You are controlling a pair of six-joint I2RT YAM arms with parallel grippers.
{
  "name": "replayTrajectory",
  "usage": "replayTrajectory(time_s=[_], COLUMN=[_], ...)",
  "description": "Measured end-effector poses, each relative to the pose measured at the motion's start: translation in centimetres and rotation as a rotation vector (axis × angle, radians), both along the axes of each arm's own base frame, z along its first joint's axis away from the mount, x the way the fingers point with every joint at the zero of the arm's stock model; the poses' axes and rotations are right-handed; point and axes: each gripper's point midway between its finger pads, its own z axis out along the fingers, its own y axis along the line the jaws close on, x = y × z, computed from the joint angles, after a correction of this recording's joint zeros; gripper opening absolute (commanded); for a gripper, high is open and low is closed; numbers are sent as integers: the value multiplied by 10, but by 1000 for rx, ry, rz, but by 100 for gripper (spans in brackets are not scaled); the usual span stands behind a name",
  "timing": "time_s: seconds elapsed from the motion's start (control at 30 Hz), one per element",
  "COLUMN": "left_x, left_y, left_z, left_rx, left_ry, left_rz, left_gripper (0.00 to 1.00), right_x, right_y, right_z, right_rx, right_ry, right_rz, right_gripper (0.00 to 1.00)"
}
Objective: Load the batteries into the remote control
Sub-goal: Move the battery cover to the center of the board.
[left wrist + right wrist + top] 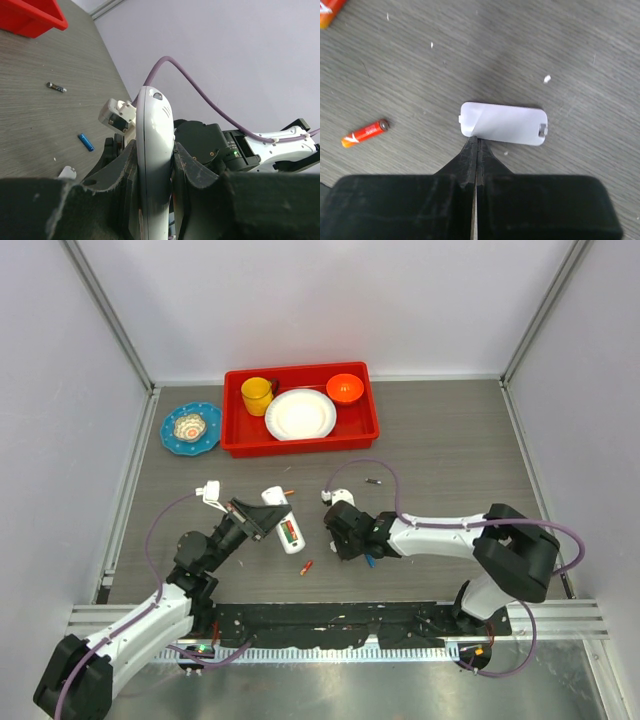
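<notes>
- The left gripper [154, 150] is pinched on the remote [152, 115], which is held edge-on between the two black fingers.
- The right gripper [474, 145] is pressed together with nothing in it. Its tips are set at the long edge of the cover [503, 124]; whether they touch it cannot be told.
- The cover is off and lies flat on the table [580, 45], so the opening step is judged done.
- In the top view, red and green are seen in the upturned back of the remote. These may be cells already seated, but that cannot be confirmed.
- An orange cell [365, 133] is left loose near the cover. A blue cell [85, 142] lies near the right arm, and a dark cell [56, 87] lies farther out towards the red tray [30, 17].
- The loading is therefore judged unfinished at best, and the cover has not yet been refitted.
- The remote is made of smooth, glossy white plastic, thin in profile, with a rounded end.
- The cover is a flat white rounded rectangle with a small tab at one short end and a notch at the other.
- The cells are thin, hard cylinders with glossy wrappers, and are judged likely to roll.
- The table is finished in matt grey wood-grain, flecked with white crumbs.
- The fingers are dull black, tapered and scuffed along their edges.
</notes>
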Motion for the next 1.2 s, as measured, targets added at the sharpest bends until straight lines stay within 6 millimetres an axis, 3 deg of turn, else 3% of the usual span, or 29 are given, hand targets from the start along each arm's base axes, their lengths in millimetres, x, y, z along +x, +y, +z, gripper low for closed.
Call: replayTrajectory(time_s=[0.2,0.33,0.53,0.63,0.67,0.77,0.9,1.07,1.2], left_x=[0,1,2,3,3,4,4,6,7], left_y=[0,1,1,1,0,0,0,-1,-3], left_z=[0,-1,-3,-5,-6,-8,-8,-12,-15], left_rx=[2,9,18,22,24,28,28,34,40], left_ry=[-2,-7,-1,5,8,13,10,22,32], left_rz=[3,7,14,14,14,14,14,13,9], left_gripper=[0,0,0,0,0,0,0,0,0], right_x=[25,55,81,82,81,70,59,63,64], right_y=[12,17,16,16,16,13,8,7,-5], right_z=[0,1,2,3,3,8,27,58,54], right_rx=[24,47,60,68,74,98,134,188,136], right_ry=[-25,-40,-64,-64,-62,-48,-54,-115,-122], right_rz=[-55,-113,-145,-131,-123,-91,-63,-69,-108], right_gripper=[1,1,4,24,38,52,55,55,54])
